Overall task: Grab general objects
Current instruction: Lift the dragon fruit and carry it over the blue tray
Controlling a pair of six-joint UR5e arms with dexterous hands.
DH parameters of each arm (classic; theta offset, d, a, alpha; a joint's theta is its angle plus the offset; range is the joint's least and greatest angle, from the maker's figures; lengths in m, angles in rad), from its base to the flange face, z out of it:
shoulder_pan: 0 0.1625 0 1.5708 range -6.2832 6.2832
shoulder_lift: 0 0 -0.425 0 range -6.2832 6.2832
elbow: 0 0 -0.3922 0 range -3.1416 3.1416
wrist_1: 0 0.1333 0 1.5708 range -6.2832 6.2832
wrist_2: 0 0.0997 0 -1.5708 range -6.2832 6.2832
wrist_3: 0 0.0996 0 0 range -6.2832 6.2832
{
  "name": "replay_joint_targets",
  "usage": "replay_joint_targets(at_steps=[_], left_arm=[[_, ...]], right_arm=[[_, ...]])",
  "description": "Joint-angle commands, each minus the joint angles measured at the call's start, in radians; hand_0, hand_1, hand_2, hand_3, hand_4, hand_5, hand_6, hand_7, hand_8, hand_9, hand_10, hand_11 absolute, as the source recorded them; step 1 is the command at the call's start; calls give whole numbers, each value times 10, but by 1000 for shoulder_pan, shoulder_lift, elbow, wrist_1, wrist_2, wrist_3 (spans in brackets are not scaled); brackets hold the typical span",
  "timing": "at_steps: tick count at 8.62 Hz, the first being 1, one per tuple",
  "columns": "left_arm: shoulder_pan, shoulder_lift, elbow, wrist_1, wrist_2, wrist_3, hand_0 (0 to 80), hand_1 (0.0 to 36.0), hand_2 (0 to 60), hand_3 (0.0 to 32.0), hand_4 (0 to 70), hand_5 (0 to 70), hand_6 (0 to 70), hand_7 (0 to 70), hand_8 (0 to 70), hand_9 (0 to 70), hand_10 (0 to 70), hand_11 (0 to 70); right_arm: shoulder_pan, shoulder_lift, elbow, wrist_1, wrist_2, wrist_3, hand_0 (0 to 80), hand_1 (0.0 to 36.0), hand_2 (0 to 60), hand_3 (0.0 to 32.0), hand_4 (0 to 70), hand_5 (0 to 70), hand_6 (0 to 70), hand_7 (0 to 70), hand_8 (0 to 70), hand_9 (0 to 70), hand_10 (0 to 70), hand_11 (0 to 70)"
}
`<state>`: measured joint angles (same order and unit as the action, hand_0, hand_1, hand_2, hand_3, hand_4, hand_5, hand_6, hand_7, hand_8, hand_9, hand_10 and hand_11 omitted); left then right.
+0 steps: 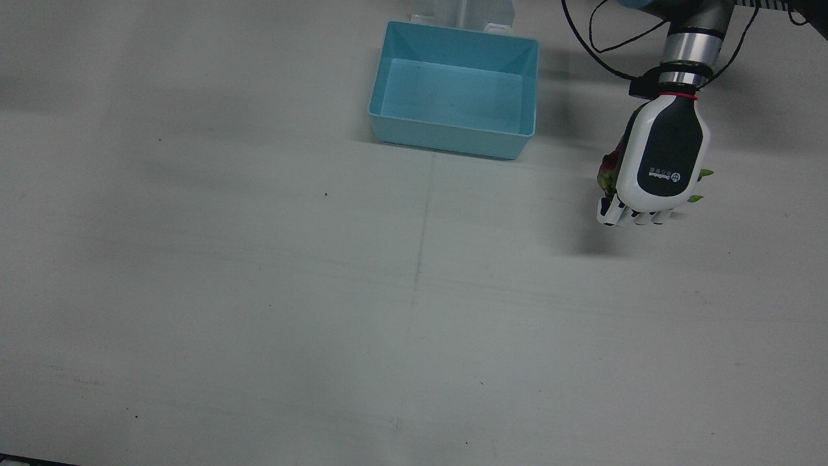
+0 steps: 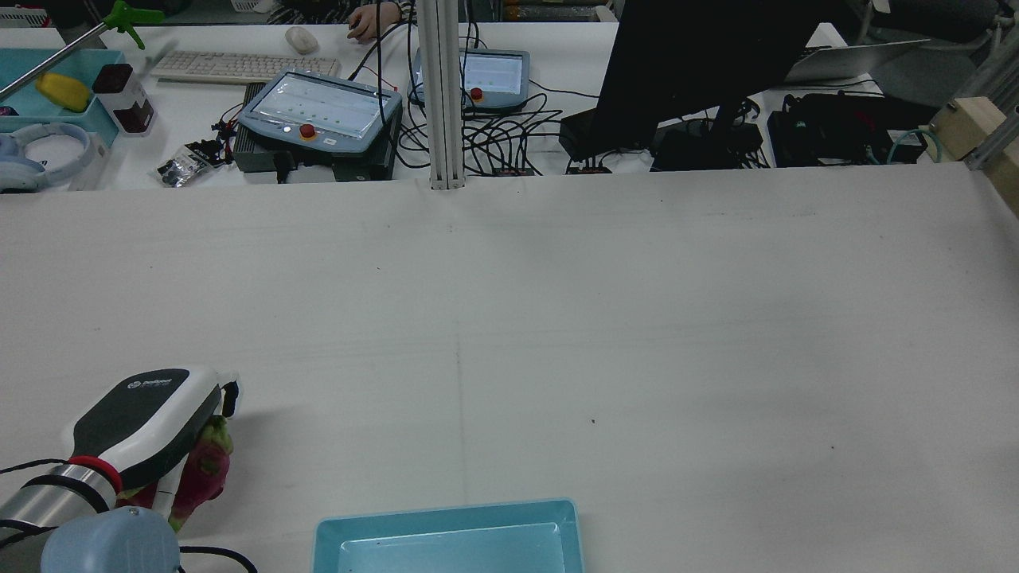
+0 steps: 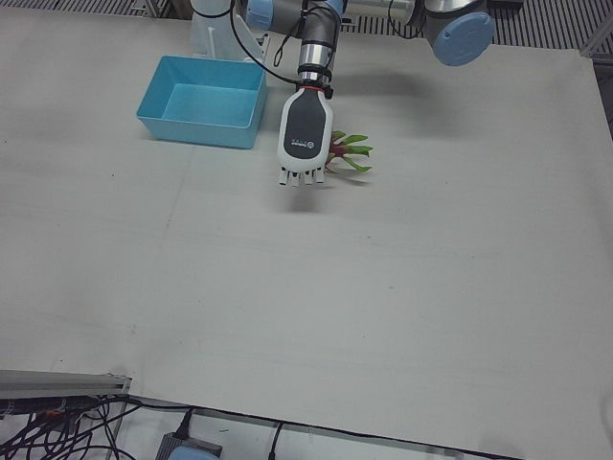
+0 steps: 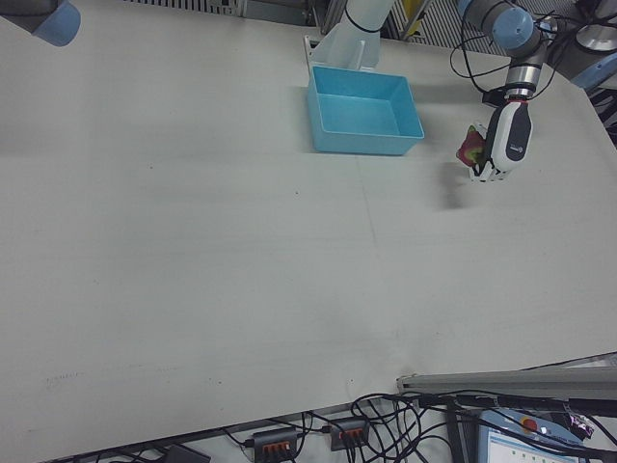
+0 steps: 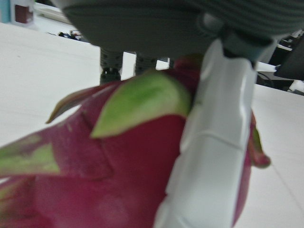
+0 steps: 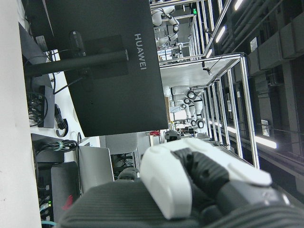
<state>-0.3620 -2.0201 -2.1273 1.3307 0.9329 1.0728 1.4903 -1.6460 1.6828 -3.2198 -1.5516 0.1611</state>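
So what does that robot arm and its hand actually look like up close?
The left hand has a white shell with a dark grey back panel bearing a small white logo, and white fingers. A red ring marks its wrist, above it a silver cuff, black cables and a pale blue arm joint.

The light is even and comes from above. The table (image 1: 259, 291) looks pale grey and has no glare. The left hand (image 1: 660, 168) throws a soft dark shadow just below it. The left hand view is blurred, too close for focus.
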Motion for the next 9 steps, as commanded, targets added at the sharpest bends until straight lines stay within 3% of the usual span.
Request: replay_joint_targets(at_steps=[1,3,4,5,6,7,8,9], left_arm=[[-191,-72,-8,-299,469,93,800,360,600,170,76,700,555,700,700,700,700,700],[-444,-188,15,-385,849,87,800,360,600,158,73,700,581,700,700,700,700,700],[-509,-222,74,-495,1056,72,800,360,600,134,117,700,612,700,700,700,700,700],[-490,-224,64,-505,1110,65,800,360,600,112,162,700,647,700,700,700,700,700],[-433,-223,17,-496,1115,65,800,360,600,82,215,700,692,700,700,700,700,700],[-323,-223,-17,-495,1113,65,800,360,600,48,279,700,700,700,700,700,700,700],[-226,-226,-42,-496,1098,62,800,360,600,46,292,700,700,700,700,700,700,700],[-195,-230,-60,-496,1094,50,800,360,600,44,298,700,700,700,700,700,700,700]], right_arm=[[1,0,0,0,1,0,0,0,0,0,0,0,0,0,0,0,0,0],[-1,0,0,0,-1,0,0,0,0,0,0,0,0,0,0,0,0,0],[1,0,0,0,1,0,0,0,0,0,0,0,0,0,0,0,0,0],[1,0,0,0,-1,0,0,0,0,0,0,0,0,0,0,0,0,0],[1,0,0,0,-1,0,0,0,0,0,0,0,0,0,0,0,0,0],[-1,0,0,0,1,0,0,0,0,0,0,0,0,0,0,0,0,0],[1,0,0,0,1,0,0,0,0,0,0,0,0,0,0,0,0,0],[1,0,0,0,-1,0,0,0,0,0,0,0,0,0,0,0,0,0]])
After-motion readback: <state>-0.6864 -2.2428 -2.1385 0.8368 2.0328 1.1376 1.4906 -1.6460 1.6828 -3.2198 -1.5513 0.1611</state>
